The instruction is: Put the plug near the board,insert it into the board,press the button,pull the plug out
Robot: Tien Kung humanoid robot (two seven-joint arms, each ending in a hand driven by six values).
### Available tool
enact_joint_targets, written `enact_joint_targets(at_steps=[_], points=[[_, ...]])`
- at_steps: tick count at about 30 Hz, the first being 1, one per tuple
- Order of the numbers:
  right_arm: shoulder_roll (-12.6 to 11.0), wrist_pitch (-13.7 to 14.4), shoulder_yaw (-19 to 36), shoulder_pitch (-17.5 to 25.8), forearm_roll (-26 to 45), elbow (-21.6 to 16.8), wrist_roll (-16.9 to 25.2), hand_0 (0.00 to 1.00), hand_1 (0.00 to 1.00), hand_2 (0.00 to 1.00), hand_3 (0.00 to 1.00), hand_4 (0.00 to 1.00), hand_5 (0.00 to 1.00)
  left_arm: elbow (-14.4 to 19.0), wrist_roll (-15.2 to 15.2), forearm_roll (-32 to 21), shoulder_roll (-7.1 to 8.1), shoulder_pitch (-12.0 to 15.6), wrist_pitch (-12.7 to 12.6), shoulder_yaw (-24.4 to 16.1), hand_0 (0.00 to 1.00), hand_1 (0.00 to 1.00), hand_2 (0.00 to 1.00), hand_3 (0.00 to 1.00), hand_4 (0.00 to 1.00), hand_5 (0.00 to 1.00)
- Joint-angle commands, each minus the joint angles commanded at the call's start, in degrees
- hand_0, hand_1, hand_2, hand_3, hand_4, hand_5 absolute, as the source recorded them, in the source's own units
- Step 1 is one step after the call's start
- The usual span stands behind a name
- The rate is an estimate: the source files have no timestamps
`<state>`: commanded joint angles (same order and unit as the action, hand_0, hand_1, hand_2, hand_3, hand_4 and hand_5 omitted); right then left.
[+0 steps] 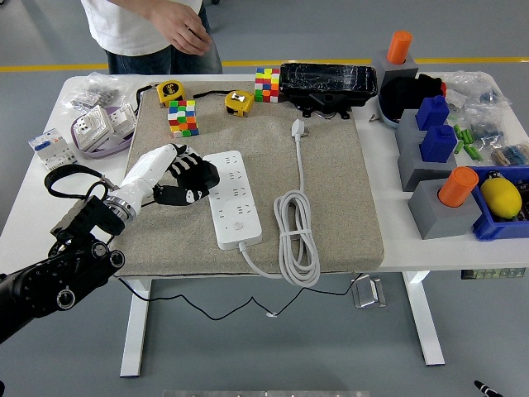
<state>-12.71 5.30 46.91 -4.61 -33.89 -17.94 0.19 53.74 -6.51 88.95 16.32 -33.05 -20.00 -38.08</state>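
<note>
— White plug where?
— Far side of the beige mat, just near of the black box, prongs toward the far edge. White cable running from it toward the near edge, coiled in long loops right of the power strip, then curling back into the strip's near end.

— And the strip?
— Flat on the mat, long side running near to far, left of the coil. Sockets bare, nothing plugged in.

— Left hand?
— Over the mat at the strip's left edge, black fingers loosely curled and narrow, holding a black plug. Touching the strip or just beside it: cannot tell. Well apart from the white plug.

— Right hand?
— Out of view.

— Anything else on the table?
— Two colour cubes, one at the far left of the mat, one beside the black box. Two yellow tape measures along the far edge. Grey blocks with orange and blue pegs at the right.

— Person?
— Standing at the far left side, white shirt, one hand hanging above the table edge, touching nothing.
</note>
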Motion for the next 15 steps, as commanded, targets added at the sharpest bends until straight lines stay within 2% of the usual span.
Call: enact_joint_targets(at_steps=[7,15], points=[[0.0,0.0,0.0,0.0,0.0,0.0,0.0,0.6,0.641,0.638,0.552,0.944,0.492,-1.2,-0.5,-0.3,-0.37,-1.1,0.6,2.0,0.43,0.462,0.518,0.55,0.764,0.002],[0.0,-0.1,0.0,0.0,0.0,0.0,0.0,0.6,0.64,0.637,0.552,0.945,0.492,-2.0,-1.4,-0.6,-0.08,-1.1,1.4,3.2,0.439,0.468,0.523,0.551,0.765,0.002]])
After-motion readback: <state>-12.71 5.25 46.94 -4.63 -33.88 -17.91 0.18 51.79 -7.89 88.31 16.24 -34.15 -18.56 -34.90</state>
